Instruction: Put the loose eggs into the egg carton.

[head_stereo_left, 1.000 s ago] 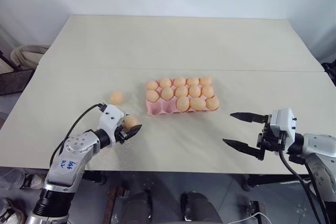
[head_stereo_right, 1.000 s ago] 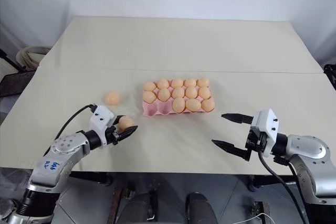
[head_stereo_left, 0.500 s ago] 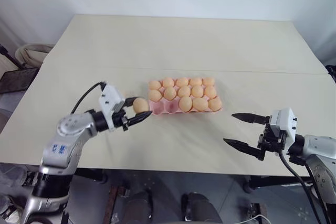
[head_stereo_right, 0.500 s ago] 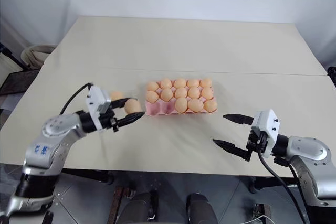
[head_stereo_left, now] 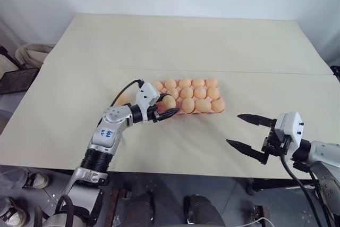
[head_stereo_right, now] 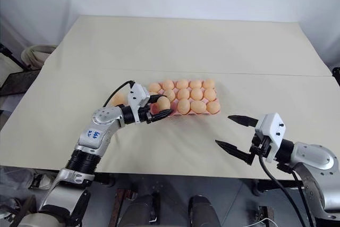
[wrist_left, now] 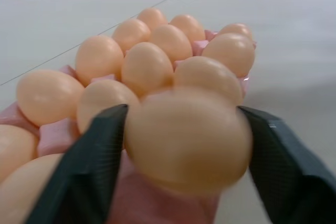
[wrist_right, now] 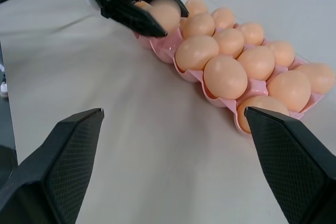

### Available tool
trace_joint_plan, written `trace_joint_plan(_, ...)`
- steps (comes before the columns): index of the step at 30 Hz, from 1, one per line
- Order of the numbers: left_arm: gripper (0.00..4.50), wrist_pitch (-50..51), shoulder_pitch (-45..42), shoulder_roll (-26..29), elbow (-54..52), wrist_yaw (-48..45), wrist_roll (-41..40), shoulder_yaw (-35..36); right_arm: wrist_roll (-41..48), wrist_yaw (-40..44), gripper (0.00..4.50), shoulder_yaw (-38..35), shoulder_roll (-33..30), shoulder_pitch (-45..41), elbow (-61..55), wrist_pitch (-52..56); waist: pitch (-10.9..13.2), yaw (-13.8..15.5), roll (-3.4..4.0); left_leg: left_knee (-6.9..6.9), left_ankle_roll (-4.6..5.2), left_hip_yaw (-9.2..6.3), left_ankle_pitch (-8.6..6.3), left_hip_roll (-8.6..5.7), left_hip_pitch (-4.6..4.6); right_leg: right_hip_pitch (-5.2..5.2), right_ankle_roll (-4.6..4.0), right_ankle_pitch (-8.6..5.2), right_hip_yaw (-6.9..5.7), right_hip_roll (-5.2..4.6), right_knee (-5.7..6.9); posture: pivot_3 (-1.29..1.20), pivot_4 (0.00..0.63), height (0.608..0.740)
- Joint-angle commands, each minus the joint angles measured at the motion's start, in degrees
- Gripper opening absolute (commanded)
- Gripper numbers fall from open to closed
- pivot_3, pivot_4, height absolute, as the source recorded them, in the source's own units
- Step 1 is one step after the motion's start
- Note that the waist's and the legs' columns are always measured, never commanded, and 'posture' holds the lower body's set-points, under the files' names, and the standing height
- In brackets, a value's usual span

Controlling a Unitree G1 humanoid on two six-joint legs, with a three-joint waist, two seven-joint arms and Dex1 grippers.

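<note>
Eggs in this task go into the egg carton (head_stereo_left: 187,98), a pink tray in the middle of the bench (head_stereo_left: 175,46). Nearest to the robot, the right gripper (head_stereo_left: 247,135) hangs wide open and empty above the bench, as it did a second ago. Farther away, the left gripper (head_stereo_left: 167,108) has travelled from the bare bench to the near left corner of the carton, carrying one egg (wrist_left: 189,142). Its fingers (wrist_left: 86,174) now stand beside the egg, and I cannot tell if they still press it or have just let go. One loose egg (head_stereo_right: 118,100) is left on the bench beside the carton, so the task is almost done.
</note>
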Motion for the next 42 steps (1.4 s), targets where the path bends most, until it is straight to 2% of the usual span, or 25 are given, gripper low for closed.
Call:
trace_joint_plan(1, 4.45, -3.5, -0.4, 0.3, -2.8, 1.3, 0.6, 2.1, 0.9, -0.1, 4.5, -0.2, 0.3, -0.6, -1.8, -0.5, 0.0, -0.1, 0.0, 0.0, 0.01, 0.01, 0.01, -0.01, 0.0, 0.0, 0.01, 0.02, 0.02, -0.01, 0.0, 0.0, 0.15, 0.74)
trace_joint_plan(5, 4.45, -2.6, 4.5, 3.4, -10.0, 1.0, -2.5, 6.6, 1.0, 0.9, 4.5, 0.9, 0.3, -1.8, -0.8, -0.8, 0.0, -0.5, 0.0, -0.02, -0.01, 0.01, 0.02, 0.02, 0.02, -0.01, 0.01, 0.03, 0.05, -0.01, 0.0, 0.0, 0.15, 0.74)
trace_joint_plan(11, 4.45, -3.3, 17.8, 8.2, -18.0, 5.4, -6.1, 19.8, 1.0, 3.1, 4.5, 3.3, 0.7, -4.3, 1.0, -1.2, 0.0, -1.4, 0.0, -0.09, -0.06, 0.0, -0.04, 0.08, 0.01, -0.03, -0.05, 0.0, 0.0, 0.0, -0.06, 0.0, 0.15, 0.74)
trace_joint_plan(15, 4.45, -2.9, 26.4, 8.8, -21.0, 9.6, -6.9, 27.2, 0.8, 4.5, 4.5, 4.6, 0.7, -6.0, 2.7, -1.4, 0.0, -1.4, -0.02, -0.06, -0.03, -0.01, -0.04, 0.08, 0.03, 0.0, -0.05, 0.0, 0.0, -0.05, -0.05, 0.0, 0.15, 0.74)
trace_joint_plan(18, 4.45, -1.6, 31.8, 8.3, -24.2, 13.4, -5.8, 29.6, 0.6, 5.8, 4.5, 5.7, 0.7, -7.7, 4.5, -1.7, 0.0, -1.4, -0.02, -0.07, -0.24, -0.01, -0.19, 0.05, 0.04, 0.01, -0.05, 0.0, 0.03, -0.12, -0.09, 0.0, 0.15, 0.74)
trace_joint_plan(21, 4.45, -0.4, 33.0, 8.1, -26.0, 15.6, -5.7, 29.4, 0.4, 6.4, 4.5, 6.2, 0.7, -8.9, 5.8, -2.0, 0.0, -0.9, -0.04, -0.07, -0.29, -0.04, -0.22, 0.06, 0.02, 0.0, -0.1, -0.01, -0.02, -0.15, -0.11, 0.0, 0.15, 0.74)
trace_joint_plan(25, 4.45, 2.5, 30.7, 8.4, -25.5, 17.2, -5.8, 28.2, 0.2, 7.1, 4.5, 6.7, 0.5, -9.8, 6.7, -2.2, 0.0, -0.6, -0.04, -0.11, -0.31, -0.04, -0.23, 0.07, 0.01, 0.0, -0.18, -0.03, -0.04, -0.18, -0.18, 0.0, 0.15, 0.74)
trace_joint_plan(31, 4.45, 14.6, 14.9, 11.1, -16.8, 18.0, -3.6, 20.9, 0.1, 7.1, 4.5, 7.0, 0.4, -9.9, 6.7, -1.8, 0.0, 0.1, -0.04, -0.13, -0.34, -0.04, -0.22, 0.08, -0.02, -0.05, -0.23, -0.05, -0.11, -0.15, -0.12, 0.0, 0.15, 0.74)
trace_joint_plan(37, 4.45, 19.8, 2.6, 11.1, -4.9, 18.4, 0.6, 14.5, 0.2, 5.7, 4.5, 6.9, 1.0, -8.5, 5.2, -1.7, 0.0, -0.2, -0.05, -0.14, -0.06, 0.04, -0.12, 0.07, -0.04, -0.08, -0.16, -0.04, -0.07, -0.1, -0.16, 0.0, 0.15, 0.74)
trace_joint_plan(42, 4.45, 23.7, 0.7, 11.2, -1.8, 18.2, 1.8, 11.8, 0.4, 4.4, 4.5, 6.3, 1.3, -7.1, 4.0, -1.8, 0.0, -0.3, -0.06, -0.15, -0.11, 0.08, -0.13, 0.13, -0.03, -0.12, -0.14, -0.05, -0.06, 0.01, -0.1, 0.0, 0.15, 0.74)
